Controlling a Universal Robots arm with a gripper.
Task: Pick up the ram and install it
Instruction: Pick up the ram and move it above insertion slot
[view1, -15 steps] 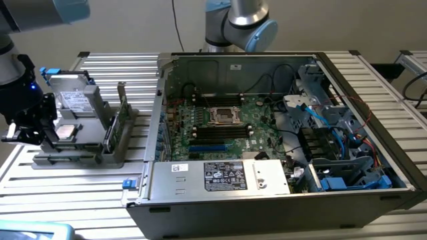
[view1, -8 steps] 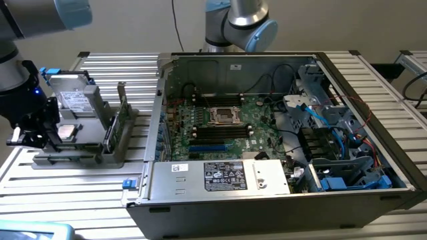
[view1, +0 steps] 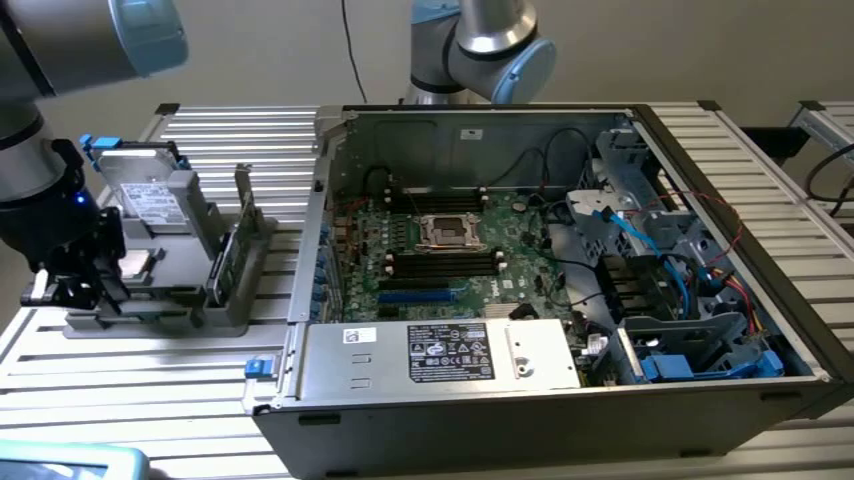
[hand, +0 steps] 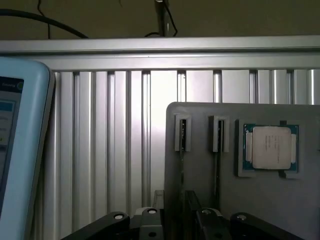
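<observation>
Hanging low over the end of the flat grey component holder (view1: 160, 318), the robot's black hand (view1: 80, 290) is sitting right at the pick-up spot, and the job is looking barely begun. The ram (hand: 182, 134), a long thin green circuit-board stick showing edge-on in the wrist view, is standing in a narrow slot of that holder just ahead of the hand (hand: 180, 227). A second stick of the same kind (hand: 218, 134) is standing in the neighbouring slot beside it. A square silver processor chip (hand: 271, 146) is lying flat in its own recess, further out to the side of the two sticks.

By my reading nothing is lifted yet, so the pick, the carry and the install are all left to do. The open black computer case (view1: 400, 410) is lying well apart from the hand, on the far side of the holder, and both are resting on the ribbed aluminium counter (view1: 134, 390). Inside it, the green motherboard (view1: 521, 240) is showing its long black memory slots (view1: 441, 262) either side of the processor socket. The slots are standing empty.

The hand itself is sitting close to the ram. It is part open, but I cannot tell whether it is touching the stick.
</observation>
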